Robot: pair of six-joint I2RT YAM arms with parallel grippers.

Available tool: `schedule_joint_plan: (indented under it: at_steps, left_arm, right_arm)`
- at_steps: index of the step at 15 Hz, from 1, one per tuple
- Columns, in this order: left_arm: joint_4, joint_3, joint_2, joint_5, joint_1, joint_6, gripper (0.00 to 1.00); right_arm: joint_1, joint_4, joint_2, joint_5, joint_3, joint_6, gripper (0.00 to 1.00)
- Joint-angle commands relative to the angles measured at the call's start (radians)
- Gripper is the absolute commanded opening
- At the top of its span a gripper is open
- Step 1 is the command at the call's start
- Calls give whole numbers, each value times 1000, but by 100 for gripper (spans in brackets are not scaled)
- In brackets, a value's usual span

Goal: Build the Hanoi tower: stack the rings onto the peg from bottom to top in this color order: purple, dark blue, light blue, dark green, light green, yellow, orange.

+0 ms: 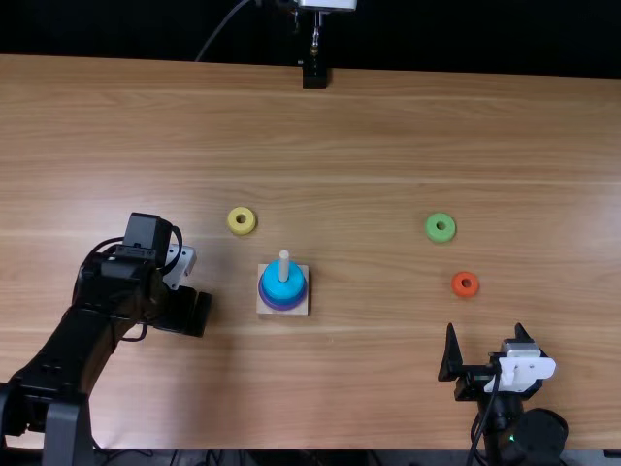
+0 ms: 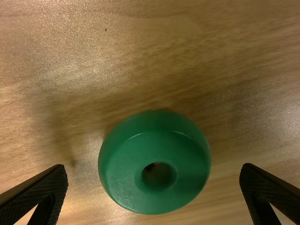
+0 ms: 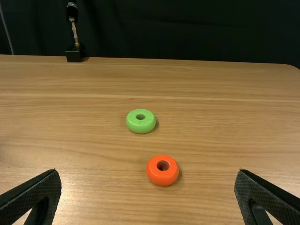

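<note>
The left gripper (image 2: 153, 171) of a two-armed robot straddles the dark green ring (image 2: 154, 197), its fingers spread and released, one on each side and neither touching it, at the left of the top view's frame. The ring sits flat on the wooden table (image 1: 369, 126), its hole facing up. Just left of the frame's center, the peg (image 1: 284, 260) rises from its square base (image 1: 302, 308), with the light blue ring (image 1: 281, 283) uppermost and the purple ring (image 1: 282, 307) showing below it; whether a separate dark blue ring lies between them is hard to tell, though the stack appears ready for its fourth piece, dark green. The step in hand looks to be the pick-up: the next move calls for centering the fingers around the ring, lowering if needed, and closing evenly before a lift to the peg. A lopsided squeeze could tilt the ring and spoil the threading. The yellow ring (image 1: 232, 223) lies above and left of the peg, the light green ring (image 1: 441, 237) right of center, and the orange ring (image 1: 465, 291) just below it. At lower right, the right gripper (image 1: 485, 338) holds nothing, its fingers wide apart.
</note>
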Motion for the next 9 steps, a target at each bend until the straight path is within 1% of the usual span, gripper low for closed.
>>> schedule_joint_plan:
  at_steps: [1,2,3,4,5,6,7,8,9]
  left_arm:
    - [3,2,30,5,-9,2,100]
    - [8,-1,30,3,-9,2,100]
    - [36,-3,30,3,-9,2,97]
    - [78,-15,30,3,-12,2,81]
    - [117,-32,30,5,-20,2,69]
    - [137,-37,30,3,-23,2,59]
    - [137,-37,30,3,-23,2,52]
    - [133,-37,30,3,-25,2,54]
    - [126,-37,30,5,-23,0,64]
  right_arm:
    - [-13,-80,-25,-14,-67,6,100]
    - [-13,-80,-25,-16,-67,6,100]
    - [-13,-80,-25,-16,-67,6,100]
    - [-13,-80,-25,-16,-67,6,100]
    - [-13,-80,-25,-14,-67,6,100]
    - [-13,-80,-25,-14,-67,6,100]
    - [-13,-80,-25,-14,-67,6,100]
    - [-13,-80,-25,-14,-67,6,100]
    - [-13,-80,-25,-16,-67,4,100]
